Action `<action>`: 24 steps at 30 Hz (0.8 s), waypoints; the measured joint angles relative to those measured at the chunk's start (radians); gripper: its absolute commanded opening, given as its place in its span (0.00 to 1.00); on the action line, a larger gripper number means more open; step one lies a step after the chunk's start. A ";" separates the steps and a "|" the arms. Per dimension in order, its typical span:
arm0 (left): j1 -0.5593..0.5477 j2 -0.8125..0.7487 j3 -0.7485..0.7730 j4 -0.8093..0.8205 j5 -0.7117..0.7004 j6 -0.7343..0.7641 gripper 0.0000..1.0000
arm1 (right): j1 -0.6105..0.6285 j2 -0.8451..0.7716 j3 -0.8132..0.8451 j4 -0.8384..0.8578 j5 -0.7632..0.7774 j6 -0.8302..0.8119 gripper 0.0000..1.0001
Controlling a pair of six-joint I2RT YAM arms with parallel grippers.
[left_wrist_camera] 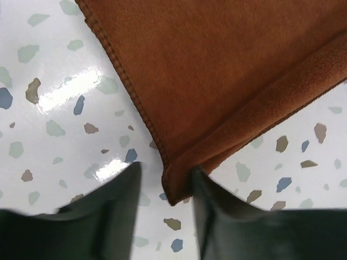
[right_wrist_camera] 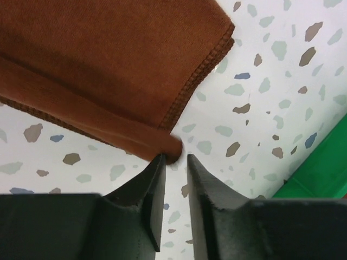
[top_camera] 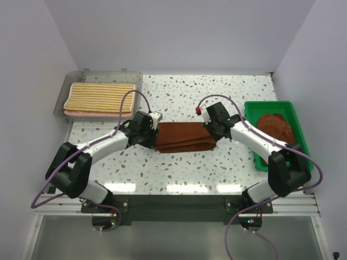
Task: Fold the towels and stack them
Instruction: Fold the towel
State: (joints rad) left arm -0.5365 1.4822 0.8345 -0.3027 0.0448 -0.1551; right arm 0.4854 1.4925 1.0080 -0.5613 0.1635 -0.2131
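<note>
You had the table (top_camera: 217, 92) set with the clear bin (top_camera: 70, 81) at 10 o'clock. In it the striped towel (top_camera: 100, 96) lay flat on the pink towel (top_camera: 92, 114), which reads as the finished stack. The green tray (top_camera: 268, 104) at 3 o'clock held a crumpled rust-brown towel (top_camera: 276, 127), probably the supply, not yet folded.

At table centre the folded rust-brown towel (top_camera: 181, 136) lay with its near edge in a raised fold, not yet flat. You had one arm at each short end, my guess to lay the fold down evenly.

Your left gripper (left_wrist_camera: 165, 173) sat at its 9 o'clock end, fingers parted, with a corner in the gap but not pinched. Your right gripper (right_wrist_camera: 174, 160) sat at the 3 o'clock end, fingers only narrowly apart with nothing between them, the corner just off the tips.

Only the top view showed the bin, the stack and the tray's towel. Only the wrist views showed the finger gaps. The right wrist also caught a sliver of the tray at 4 o'clock.
</note>
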 measured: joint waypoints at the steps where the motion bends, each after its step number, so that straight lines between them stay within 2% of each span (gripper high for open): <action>1: -0.001 -0.010 -0.010 -0.002 0.004 -0.011 0.60 | 0.000 -0.001 -0.002 -0.009 -0.003 0.012 0.31; 5: -0.007 -0.089 -0.044 -0.020 0.029 -0.058 0.73 | 0.001 -0.024 -0.019 -0.060 -0.035 0.055 0.47; 9: -0.018 -0.215 -0.072 -0.033 0.058 -0.116 0.74 | 0.015 -0.102 -0.023 -0.137 -0.082 0.107 0.56; 13: -0.023 -0.315 -0.080 -0.041 0.057 -0.174 0.71 | 0.024 -0.170 -0.017 -0.165 -0.119 0.185 0.56; 14: -0.023 -0.327 -0.080 -0.040 0.055 -0.186 0.68 | 0.024 -0.174 -0.013 -0.164 -0.128 0.210 0.56; 17: -0.023 -0.326 -0.074 -0.037 0.042 -0.217 0.63 | 0.024 -0.163 -0.011 -0.141 -0.133 0.289 0.54; 20: -0.023 -0.266 -0.037 -0.035 0.036 -0.237 0.63 | 0.024 -0.129 -0.004 -0.107 -0.129 0.368 0.53; 22: -0.023 -0.212 0.000 -0.036 0.029 -0.258 0.66 | 0.024 -0.103 0.010 -0.099 -0.109 0.428 0.55; 24: -0.023 -0.181 0.020 -0.038 0.015 -0.290 0.74 | 0.024 -0.090 0.019 -0.097 -0.072 0.489 0.62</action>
State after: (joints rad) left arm -0.5591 1.3014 0.8547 -0.3405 0.0597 -0.4446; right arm 0.5098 1.4021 1.0275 -0.6586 0.0910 0.2760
